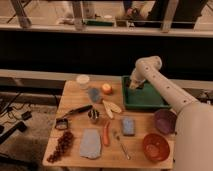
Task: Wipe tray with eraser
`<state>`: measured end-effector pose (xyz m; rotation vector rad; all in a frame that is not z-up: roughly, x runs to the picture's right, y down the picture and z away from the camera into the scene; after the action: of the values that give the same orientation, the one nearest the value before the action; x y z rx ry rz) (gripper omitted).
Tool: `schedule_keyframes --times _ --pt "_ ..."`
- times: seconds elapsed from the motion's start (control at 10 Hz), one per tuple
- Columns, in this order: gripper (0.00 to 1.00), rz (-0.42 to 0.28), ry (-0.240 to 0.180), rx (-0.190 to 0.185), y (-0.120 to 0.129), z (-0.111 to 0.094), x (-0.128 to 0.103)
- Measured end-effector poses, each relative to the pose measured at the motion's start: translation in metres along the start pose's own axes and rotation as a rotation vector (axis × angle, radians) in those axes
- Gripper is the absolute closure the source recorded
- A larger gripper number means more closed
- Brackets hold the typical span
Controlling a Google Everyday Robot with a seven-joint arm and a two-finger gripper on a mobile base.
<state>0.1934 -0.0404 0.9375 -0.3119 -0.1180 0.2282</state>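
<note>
Your end effector (135,85) sits at the tray's (150,99) upper-left corner. The tray's length runs rightward from there. You cannot tell its grip.

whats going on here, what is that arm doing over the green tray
The robot's single arm reaches across the wooden table, and its gripper is down at the back left corner of the dark green tray. No eraser can be made out at the gripper. The purple bowl, red bowl and carrot lie apart from the arm.

Pincer (134,84) at tray (145,101) back-left corner; tray front free.
</note>
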Motion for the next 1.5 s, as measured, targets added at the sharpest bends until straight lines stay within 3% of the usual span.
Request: schedule_keyframes --times 0.3,0.6,0.9,1.2,1.5 --pt "0.82 0.042 0.002 -0.014 0.022 -0.003 0.013" --pt "0.82 0.044 0.002 -0.058 0.035 0.005 0.011" --pt "0.82 0.022 -0.015 -0.076 0.016 0.020 0.003" --pt "0.82 0.030 -0.035 -0.093 -0.011 0.056 -0.005" --pt "0.82 0.050 -0.035 -0.105 -0.007 0.066 -0.002"
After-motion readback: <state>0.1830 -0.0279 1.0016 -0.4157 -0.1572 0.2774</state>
